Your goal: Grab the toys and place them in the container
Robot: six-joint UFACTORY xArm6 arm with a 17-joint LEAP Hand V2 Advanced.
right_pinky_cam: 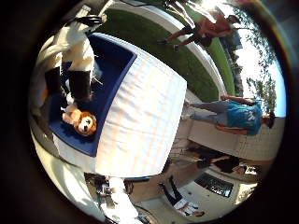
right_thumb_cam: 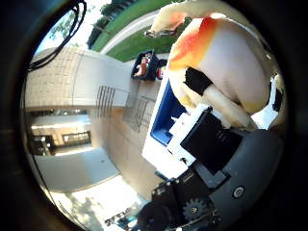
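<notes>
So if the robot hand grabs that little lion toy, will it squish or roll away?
The lion toy looks like soft plush, so it will probably squish and flop instead of staying stiff. It looks small and stuffed, so it is likely light. It lies slumped on the blue surface near the hand, so it probably won't roll, though fuzzy fabric could slip from smooth fingers.

Lion toy [right_pinky_cam: 83, 122] in blue bin
</notes>
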